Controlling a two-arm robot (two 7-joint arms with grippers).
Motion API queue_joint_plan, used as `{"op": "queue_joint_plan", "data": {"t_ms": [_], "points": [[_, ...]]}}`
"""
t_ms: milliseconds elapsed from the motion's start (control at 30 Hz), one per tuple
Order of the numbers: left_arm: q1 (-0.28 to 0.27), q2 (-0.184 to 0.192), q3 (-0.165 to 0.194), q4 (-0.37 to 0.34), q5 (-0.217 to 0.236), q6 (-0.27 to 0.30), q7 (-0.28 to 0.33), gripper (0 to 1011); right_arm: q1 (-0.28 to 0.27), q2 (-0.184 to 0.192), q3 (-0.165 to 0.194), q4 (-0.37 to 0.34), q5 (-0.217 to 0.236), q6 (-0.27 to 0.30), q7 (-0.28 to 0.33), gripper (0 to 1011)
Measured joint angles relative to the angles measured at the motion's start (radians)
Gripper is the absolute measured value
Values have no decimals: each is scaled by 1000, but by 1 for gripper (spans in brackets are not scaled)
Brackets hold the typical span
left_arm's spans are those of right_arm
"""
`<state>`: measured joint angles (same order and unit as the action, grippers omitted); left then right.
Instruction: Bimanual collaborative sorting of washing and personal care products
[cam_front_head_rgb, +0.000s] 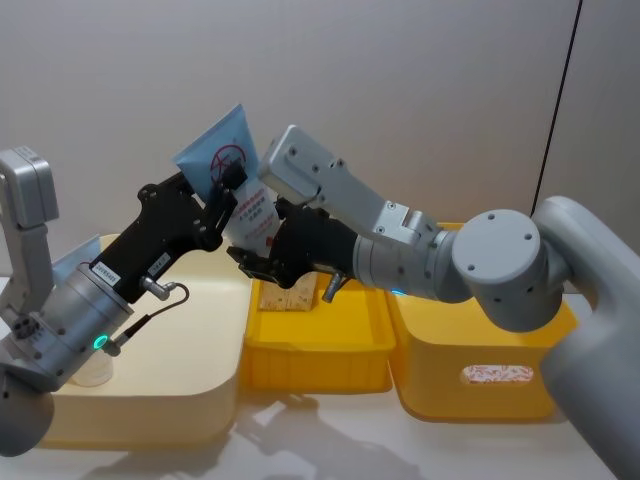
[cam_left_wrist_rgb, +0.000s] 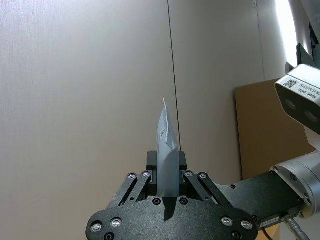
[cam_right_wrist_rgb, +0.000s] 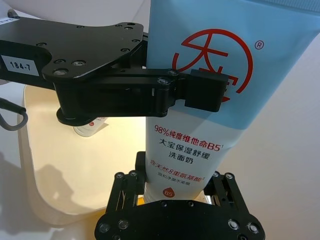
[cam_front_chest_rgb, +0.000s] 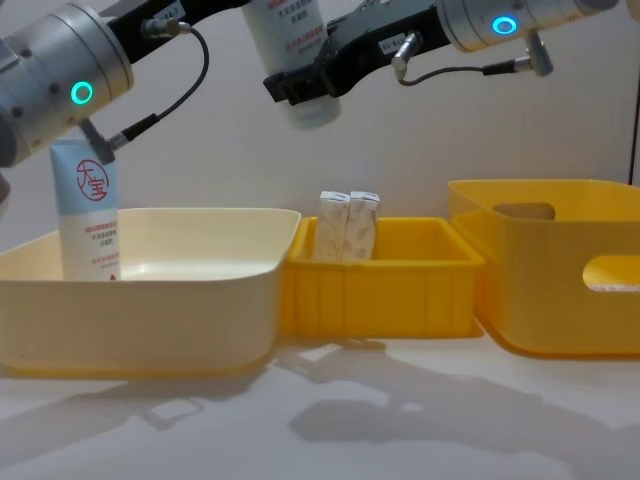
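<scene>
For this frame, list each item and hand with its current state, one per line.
Held squeeze tube: in the air above the bins, gripped at both ends.
Left hand: shut on the tube's blue end.
Right hand: shut on the tube's cap end.
Second squeeze tube: upright in the cream bin.
Two cartons: upright, side by side in the small yellow bin.

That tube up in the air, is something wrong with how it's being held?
Slightly odd: both grippers clamp one tube at once, high above the bins. The left gripper pinches its blue end, the right gripper its white lower part. No damage or spill shows; another tube stands upright in the cream bin.
</scene>
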<state>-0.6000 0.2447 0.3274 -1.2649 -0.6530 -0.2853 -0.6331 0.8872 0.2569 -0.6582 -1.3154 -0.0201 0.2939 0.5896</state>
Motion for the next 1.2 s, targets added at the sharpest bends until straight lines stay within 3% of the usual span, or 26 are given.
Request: {"op": "queue_joint_plan", "data": {"t_ms": [533,733,1200], "points": [[0,0,0,-1,0,0,0,216,0,-1,0,0,0,0,0,608],[0,0,0,-1,0,0,0,364,0,-2,0,0,0,0,0,608],[0,0,0,0,0,0,0,822,0,2,5,-1,0,3,-4,608]]}}
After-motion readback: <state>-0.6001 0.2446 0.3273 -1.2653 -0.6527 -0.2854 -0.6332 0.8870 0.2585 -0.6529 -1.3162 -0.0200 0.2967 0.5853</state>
